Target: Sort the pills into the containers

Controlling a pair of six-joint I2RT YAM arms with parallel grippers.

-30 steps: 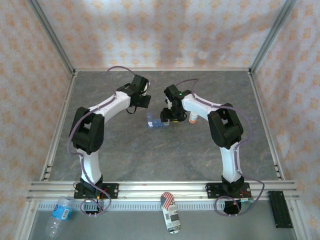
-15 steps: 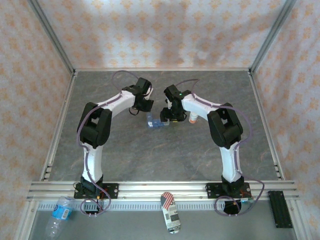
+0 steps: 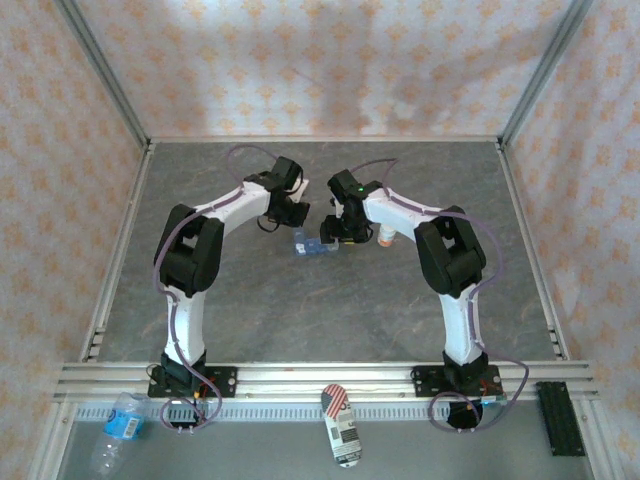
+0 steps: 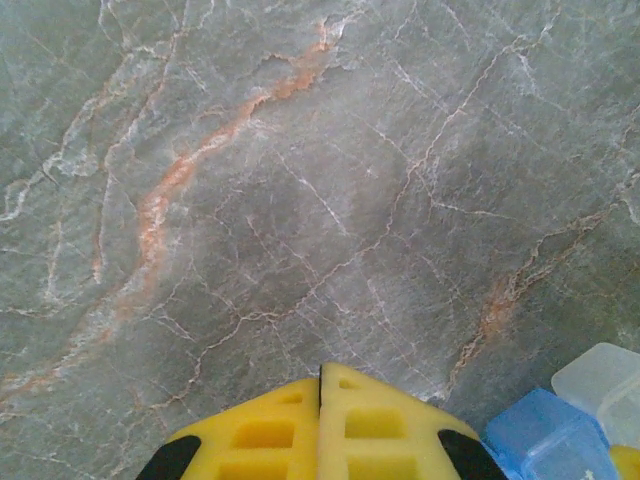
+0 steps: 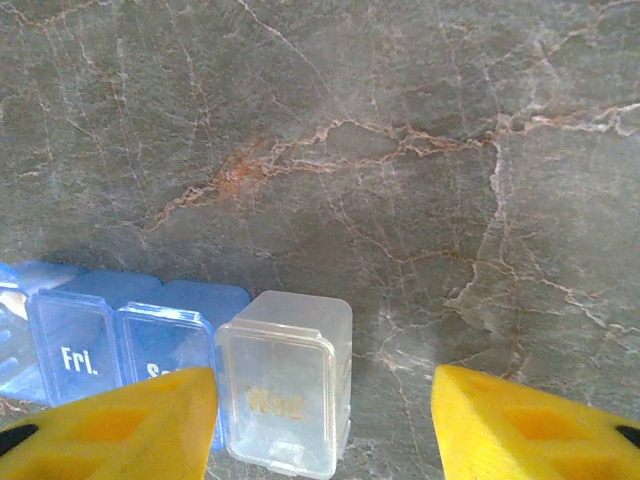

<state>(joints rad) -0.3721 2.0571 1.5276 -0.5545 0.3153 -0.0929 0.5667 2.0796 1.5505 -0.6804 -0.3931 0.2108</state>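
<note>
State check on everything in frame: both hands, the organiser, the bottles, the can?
Left hand: shut, empty, over bare table.
Right hand: open, clear end compartment between its fingers.
Organiser: on the table, visible lids look shut.
White bottle: on the table; upright or not, cannot tell.
Water bottle: lying down, beyond the near rail.
Can: lying down, beyond the near rail.

Left gripper (image 4: 320, 380): yellow pads pressed together, nothing between them. Right gripper (image 5: 322, 388): fingers spread wide. Both arms reach inward, wrists close together over the table's (image 3: 300, 310) middle.
</note>
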